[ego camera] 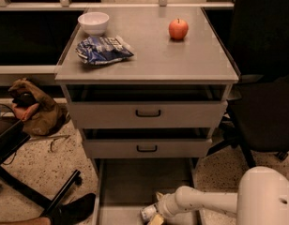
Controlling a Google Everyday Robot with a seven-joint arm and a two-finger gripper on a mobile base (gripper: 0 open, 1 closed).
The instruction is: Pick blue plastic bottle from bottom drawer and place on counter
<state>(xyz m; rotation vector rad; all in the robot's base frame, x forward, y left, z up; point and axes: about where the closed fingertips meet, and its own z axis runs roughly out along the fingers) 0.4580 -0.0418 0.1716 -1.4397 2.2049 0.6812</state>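
**A:** Where is the gripper?

**B:** The gripper is low at the near edge, on a white arm reaching in from the right. It sits inside the long, shallow grey metal bottom drawer.

**A:** And the bottle?

**B:** The small clear blue plastic bottle lies on the drawer floor, right against the gripper. I cannot tell whether the gripper has hold of it.

**A:** What is further back?

**B:** Two grey drawers with black handles are above. Then comes the flat grey counter, which carries a blue-and-white foil snack bag, a white bowl behind the bag, and a red apple well apart from both.
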